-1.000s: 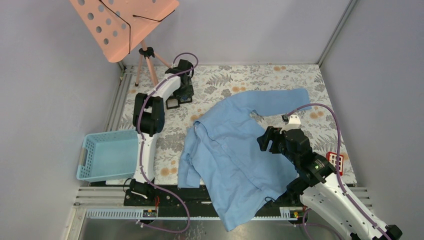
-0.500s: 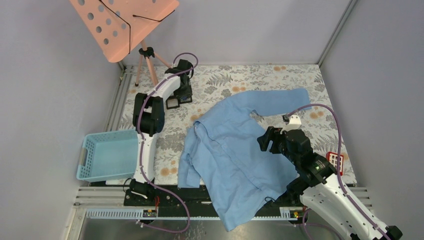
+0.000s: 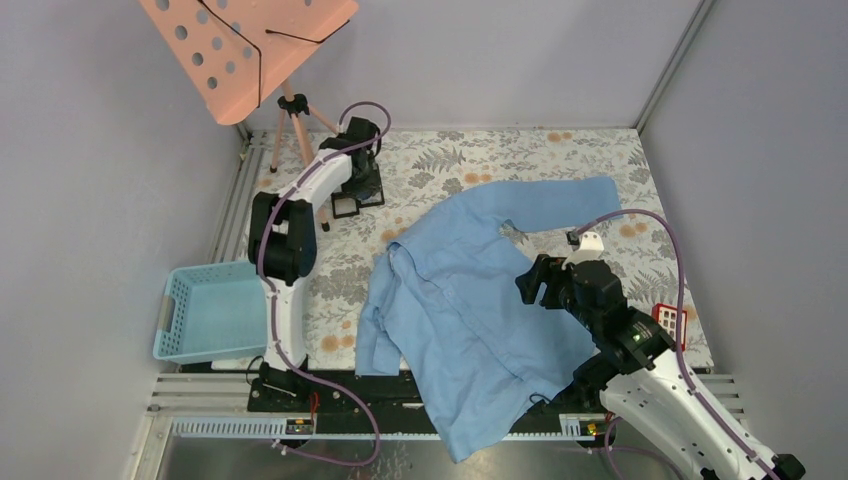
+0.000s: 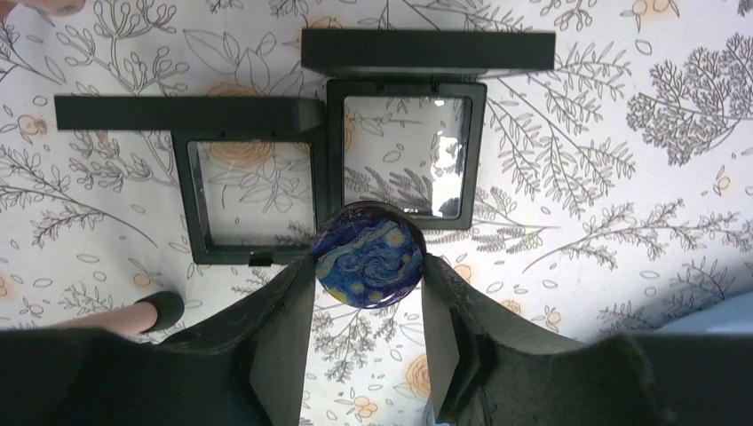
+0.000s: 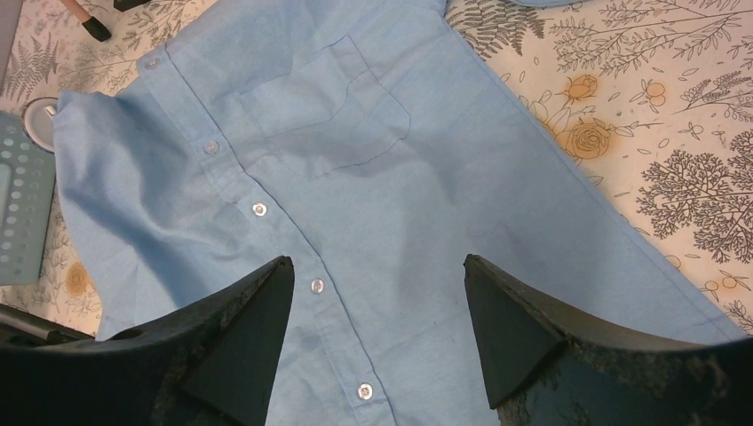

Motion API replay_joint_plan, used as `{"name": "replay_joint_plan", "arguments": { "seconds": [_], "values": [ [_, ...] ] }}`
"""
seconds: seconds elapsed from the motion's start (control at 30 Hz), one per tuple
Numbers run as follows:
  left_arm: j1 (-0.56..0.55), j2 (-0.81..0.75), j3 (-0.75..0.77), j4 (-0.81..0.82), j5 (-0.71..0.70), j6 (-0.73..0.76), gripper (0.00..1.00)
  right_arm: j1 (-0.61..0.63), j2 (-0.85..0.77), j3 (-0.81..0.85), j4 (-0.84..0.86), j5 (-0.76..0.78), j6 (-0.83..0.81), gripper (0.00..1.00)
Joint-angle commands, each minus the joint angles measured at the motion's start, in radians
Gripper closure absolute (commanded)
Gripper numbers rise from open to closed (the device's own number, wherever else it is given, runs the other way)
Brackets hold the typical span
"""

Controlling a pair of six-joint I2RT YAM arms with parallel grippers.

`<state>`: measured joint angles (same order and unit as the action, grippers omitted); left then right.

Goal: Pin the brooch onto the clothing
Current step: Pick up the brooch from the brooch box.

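Nearest, the clothing (image 3: pixel 470 320), a light blue button-up shirt, lies spread front-up on the floral bench (image 3: pixel 450 160). Its hem hangs over the near edge and one sleeve stretches toward the far right. White buttons run down the placket, with a chest pocket beside them. The right tool (image 5: pixel 377 266) hovers above the shirt front, released, with nothing between its jaws. Farther off, the left tool (image 4: pixel 368 264) is clenched on the brooch (image 4: pixel 368 248), a round badge printed with dark blue swirls and yellow. It holds the brooch over an open black display case (image 4: pixel 404 151). Since a second ago the left arm's elbow has swung leftward; the shirt and right arm are unchanged.
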<state>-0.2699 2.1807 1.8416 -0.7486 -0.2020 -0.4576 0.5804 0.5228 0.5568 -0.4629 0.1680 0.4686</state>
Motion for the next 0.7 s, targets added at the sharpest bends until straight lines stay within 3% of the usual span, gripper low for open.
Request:
{"name": "replay_joint_plan", "arguments": {
  "seconds": [0.0, 0.33, 0.67],
  "values": [
    [-0.018, -0.1, -0.078, 0.047, 0.019, -0.008, 0.61, -0.004, -0.013, -0.002, 0.005, 0.02, 0.012, 0.22],
    [-0.153, -0.281, -0.289, 0.118, 0.065, -0.008, 0.62, -0.004, -0.005, -0.007, 0.005, 0.003, 0.019, 0.22],
    [-0.355, -0.42, -0.344, 0.117, 0.091, -0.004, 0.62, -0.005, 0.015, -0.019, 0.011, -0.013, 0.063, 0.21]
  ]
}}
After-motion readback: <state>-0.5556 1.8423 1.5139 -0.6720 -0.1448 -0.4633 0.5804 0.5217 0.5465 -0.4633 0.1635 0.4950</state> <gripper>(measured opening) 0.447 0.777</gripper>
